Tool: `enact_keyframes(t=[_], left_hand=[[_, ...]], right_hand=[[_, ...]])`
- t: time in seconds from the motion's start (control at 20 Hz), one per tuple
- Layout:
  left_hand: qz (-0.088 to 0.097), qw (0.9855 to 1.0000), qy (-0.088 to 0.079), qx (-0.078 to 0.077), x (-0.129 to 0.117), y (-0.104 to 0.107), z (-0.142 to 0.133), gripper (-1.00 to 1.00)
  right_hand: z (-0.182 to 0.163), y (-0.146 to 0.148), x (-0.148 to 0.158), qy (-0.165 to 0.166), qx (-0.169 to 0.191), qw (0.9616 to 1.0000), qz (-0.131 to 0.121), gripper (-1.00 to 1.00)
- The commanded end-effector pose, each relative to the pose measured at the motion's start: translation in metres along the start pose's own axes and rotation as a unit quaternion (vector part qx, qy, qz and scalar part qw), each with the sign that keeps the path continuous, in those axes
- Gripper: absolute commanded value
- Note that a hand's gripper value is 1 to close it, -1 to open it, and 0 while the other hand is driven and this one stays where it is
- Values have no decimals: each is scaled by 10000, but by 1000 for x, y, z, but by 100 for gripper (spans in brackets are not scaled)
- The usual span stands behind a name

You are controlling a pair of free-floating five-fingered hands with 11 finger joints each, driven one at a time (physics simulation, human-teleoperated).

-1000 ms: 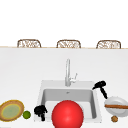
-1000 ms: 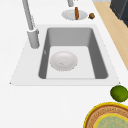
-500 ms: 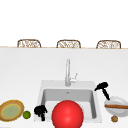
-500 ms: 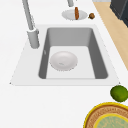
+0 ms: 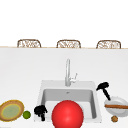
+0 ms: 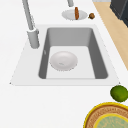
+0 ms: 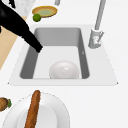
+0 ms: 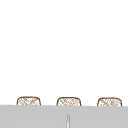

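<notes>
In the front view my left hand hovers at the sink's front left corner, beside a lime. My right hand floats off the sink's right rim, a straight finger reaching down toward a white plate that carries a brown stick-shaped food. It holds nothing. A large red ball covers the sink's front. A white bowl sits upside down in the basin. In the right side view a hand stretches straight over the basin's front corner.
A yellow-rimmed plate lies at the far left. A small brown round thing rests in front of the white plate. The faucet stands behind the basin. Three wicker chair backs line the far side.
</notes>
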Motion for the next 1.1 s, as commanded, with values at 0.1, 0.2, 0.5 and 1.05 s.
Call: enact_keyframes(t=[0.1,0.2,0.5,1.05], left_hand=[[0,10000,0,0,0,0,0,0],[0,10000,0,0,0,0,0,0],[0,10000,0,0,0,0,0,0],[0,10000,0,0,0,0,0,0]], right_hand=[[15,11,-13,95,87,9991,-401,-100],[23,15,-17,41,87,9992,-394,-100],[40,33,-34,57,43,9992,-400,-100],[62,82,-71,-10,-24,9994,-352,-100]])
